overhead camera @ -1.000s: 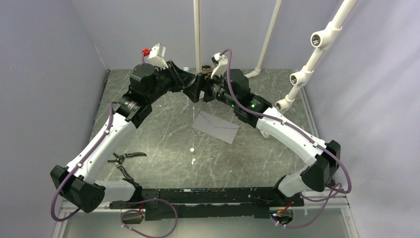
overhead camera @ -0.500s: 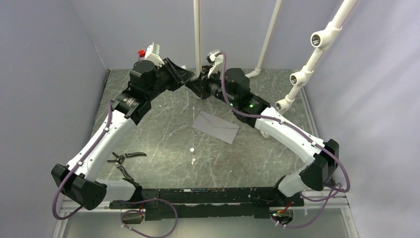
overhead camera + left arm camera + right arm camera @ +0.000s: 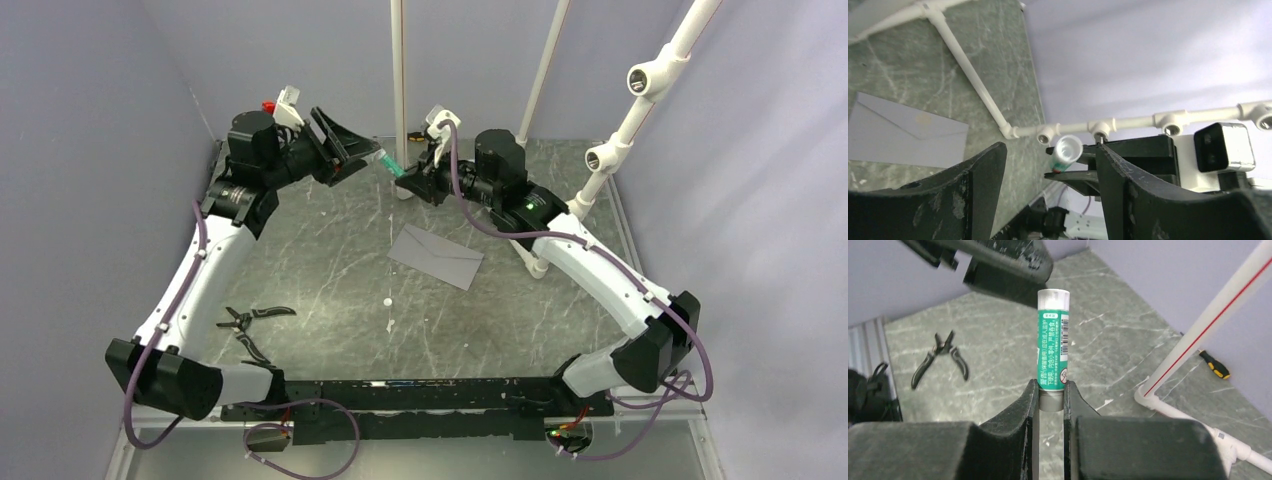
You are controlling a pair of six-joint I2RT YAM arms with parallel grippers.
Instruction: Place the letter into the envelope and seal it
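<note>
Clamping right gripper [image 3: 1050, 391]: jaws pressed together on the grey base of a glue stick [image 3: 1053, 342], pinching it; the green label and pale cap stick out past the fingertips.
Glue stick pose: held in the air above the far part of the table [image 3: 320, 275], cap end pointing at the left gripper [image 3: 362, 160].
Left gripper: jaws spread wide, nothing between the pads. In the left wrist view the cap shows in the gap between its fingers [image 3: 983, 175]. In the top view the cap is just beside the fingertips; can't tell if they touch.
Envelope [image 3: 437, 255]: grey, flat on the table mid-field, pointed flap folded down over the body, set at a slant. It lies below and nearer than both grippers, touched by neither.
Pliers [image 3: 250, 322]: black handles, on the table by the left arm, well apart from the envelope.
Screwdriver [image 3: 1214, 365]: yellow and black handle, at the table edge near a white pipe [image 3: 1198, 330].
</note>
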